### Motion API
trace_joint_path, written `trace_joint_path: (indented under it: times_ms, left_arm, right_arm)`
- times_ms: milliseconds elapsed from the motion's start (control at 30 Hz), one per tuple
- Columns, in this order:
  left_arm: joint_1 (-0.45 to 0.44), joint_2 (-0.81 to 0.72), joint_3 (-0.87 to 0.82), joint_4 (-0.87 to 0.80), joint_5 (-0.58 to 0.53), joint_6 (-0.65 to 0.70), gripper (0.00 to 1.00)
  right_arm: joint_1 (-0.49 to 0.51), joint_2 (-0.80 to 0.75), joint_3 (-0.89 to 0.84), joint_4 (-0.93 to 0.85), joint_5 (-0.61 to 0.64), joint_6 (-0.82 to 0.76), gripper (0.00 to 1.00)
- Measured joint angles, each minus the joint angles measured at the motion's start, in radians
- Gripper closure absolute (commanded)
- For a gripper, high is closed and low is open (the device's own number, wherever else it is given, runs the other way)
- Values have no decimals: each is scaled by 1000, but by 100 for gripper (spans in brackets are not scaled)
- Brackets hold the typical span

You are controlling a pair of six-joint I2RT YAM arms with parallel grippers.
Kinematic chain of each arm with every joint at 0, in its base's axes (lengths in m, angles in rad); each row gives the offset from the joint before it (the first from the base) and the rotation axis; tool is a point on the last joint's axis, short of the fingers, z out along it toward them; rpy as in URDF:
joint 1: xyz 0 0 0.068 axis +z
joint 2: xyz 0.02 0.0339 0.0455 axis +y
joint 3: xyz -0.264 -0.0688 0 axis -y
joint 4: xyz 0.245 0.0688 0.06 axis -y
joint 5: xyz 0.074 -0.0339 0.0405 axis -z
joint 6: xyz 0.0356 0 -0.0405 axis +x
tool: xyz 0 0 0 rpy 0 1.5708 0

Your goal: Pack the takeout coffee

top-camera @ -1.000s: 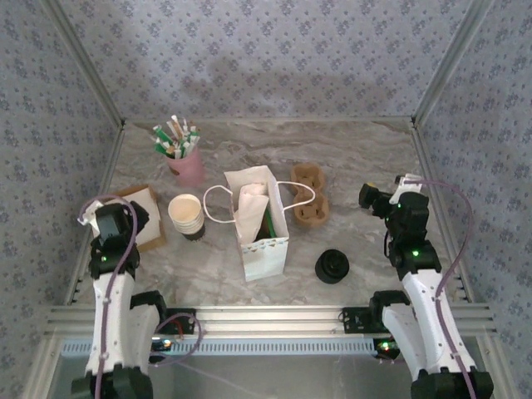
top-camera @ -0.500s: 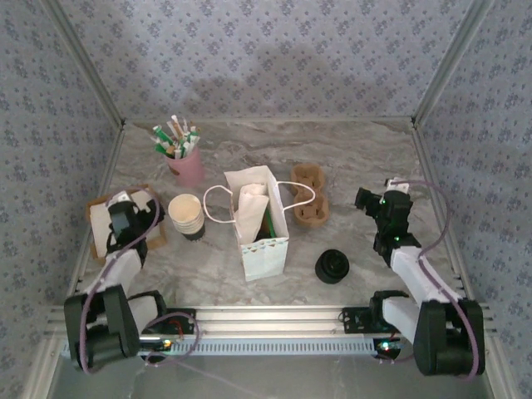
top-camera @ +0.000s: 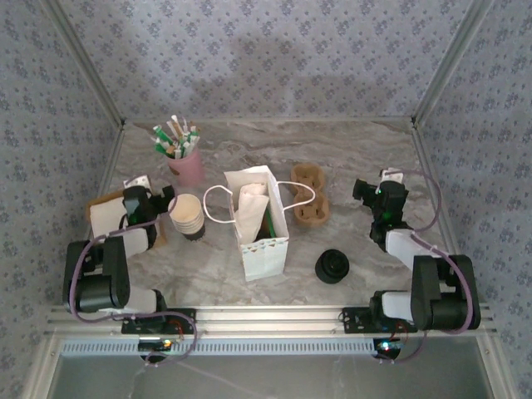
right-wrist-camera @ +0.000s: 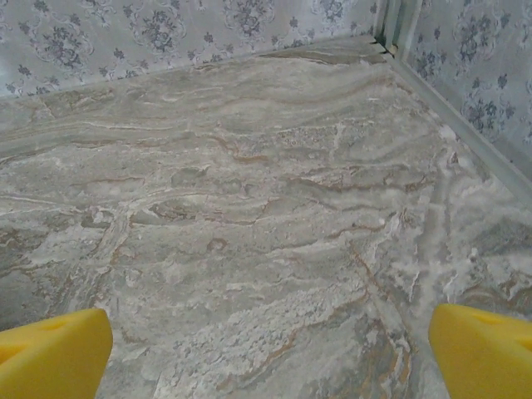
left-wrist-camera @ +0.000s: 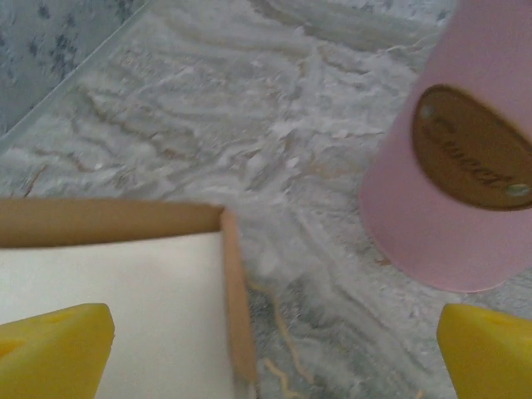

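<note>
A white paper bag (top-camera: 259,223) with looped handles stands open at the table's middle. Inside its mouth, beside a folded white napkin, shows a dark greenish-black shape (top-camera: 268,223); it looks like the takeout coffee, but its lid is hidden. My left gripper (top-camera: 143,199) rests low at the left, over the napkin box's corner. Its yellow fingertips (left-wrist-camera: 54,349) stand wide apart with nothing between them. At the right, my right gripper (top-camera: 366,191) is also open over bare marble, its fingertips (right-wrist-camera: 50,353) far apart and empty.
A stack of cups (top-camera: 186,214) with cream insides stands left of the bag. A pile of black lids (top-camera: 332,266) lies at its front right. A cardboard cup carrier (top-camera: 309,195) sits right of the bag. A pink cup (left-wrist-camera: 465,158) of packets and a napkin box (left-wrist-camera: 108,283) are by the left gripper.
Both arms have folded down low toward their bases. The left gripper has shifted right and farther, the right gripper left and farther. Bag, cups and lids have not moved.
</note>
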Motion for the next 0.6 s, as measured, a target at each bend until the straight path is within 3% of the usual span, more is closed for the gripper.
trace_joint_path:
  times_ms: [267, 600]
  left_arm:
    - [-55, 69, -11, 88, -28, 61, 0]
    - [-58, 104, -35, 182, -27, 89, 1]
  right_arm:
    - [9, -31, -55, 42, 49, -44, 0]
    - [32, 144, -131, 289, 50, -134, 0]
